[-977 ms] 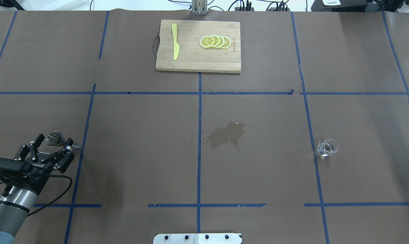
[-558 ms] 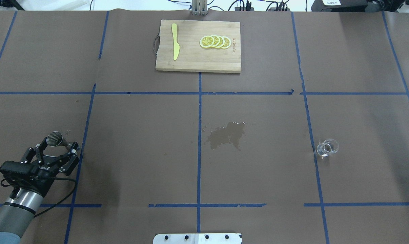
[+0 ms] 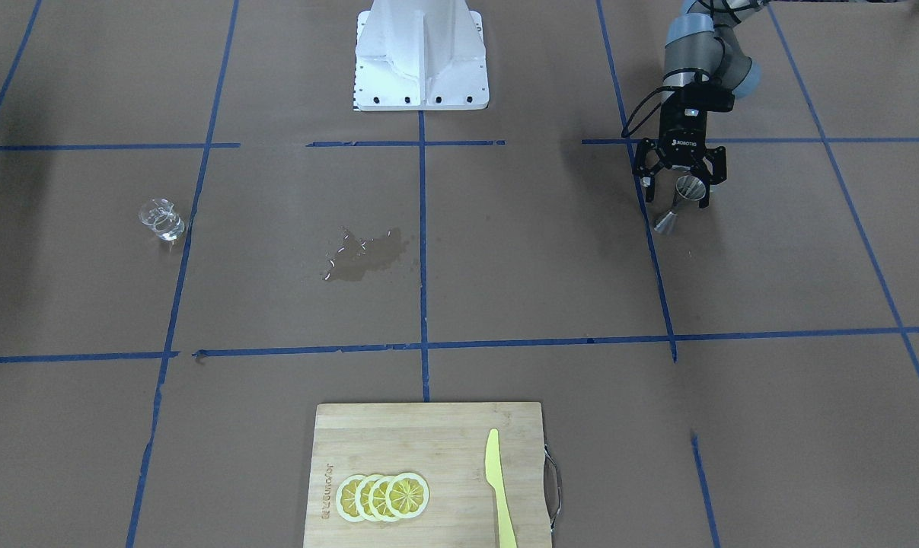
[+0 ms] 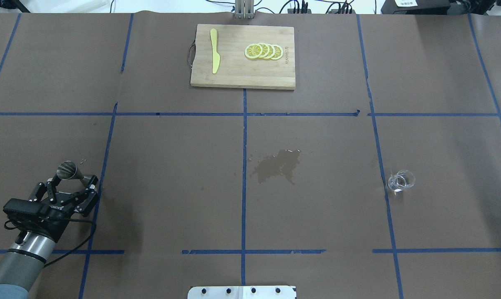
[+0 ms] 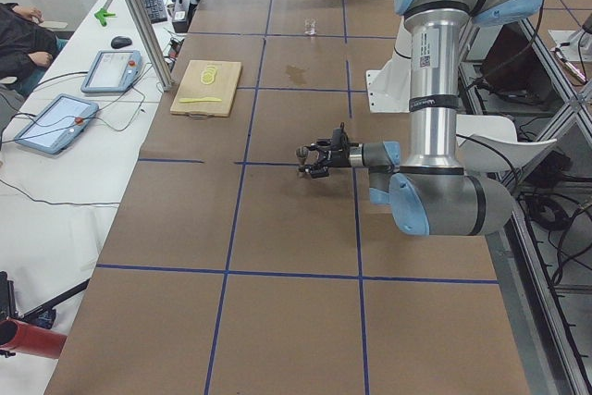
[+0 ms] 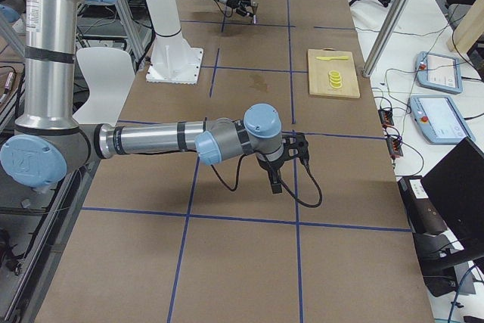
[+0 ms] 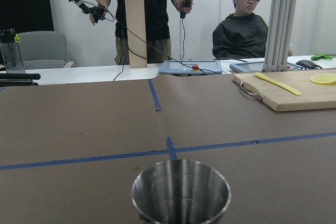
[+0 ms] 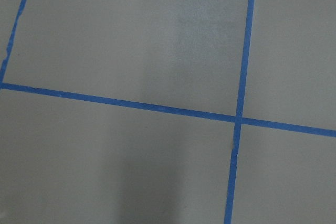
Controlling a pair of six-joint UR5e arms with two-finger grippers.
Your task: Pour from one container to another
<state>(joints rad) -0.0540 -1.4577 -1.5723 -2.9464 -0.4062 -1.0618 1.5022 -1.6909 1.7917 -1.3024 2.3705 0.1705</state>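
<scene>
The steel jigger (image 4: 67, 170) stands upright near the table's left edge. It also shows as the jigger (image 3: 684, 195) in the front view, and its open cup fills the bottom of the left wrist view as the jigger (image 7: 181, 192). My left gripper (image 4: 72, 180) lies level and open, with one finger on each side of the jigger and a gap showing in the front view (image 3: 680, 199). The clear glass beaker (image 4: 401, 181) stands far off on the right side, alone, seen again as the beaker (image 3: 161, 219). My right gripper (image 6: 277, 181) shows only in the exterior right view, pointing down at bare table; it is open.
A wooden cutting board (image 4: 242, 74) at the far middle carries a yellow knife (image 4: 214, 50) and lemon slices (image 4: 263, 51). A wet stain (image 4: 277, 166) darkens the paper at the table's centre. The robot's white base (image 3: 421, 61) sits at the near edge.
My left gripper has come down a little around the jigger, its fingers still flanking it. The jigger and the beaker have stayed in place.
</scene>
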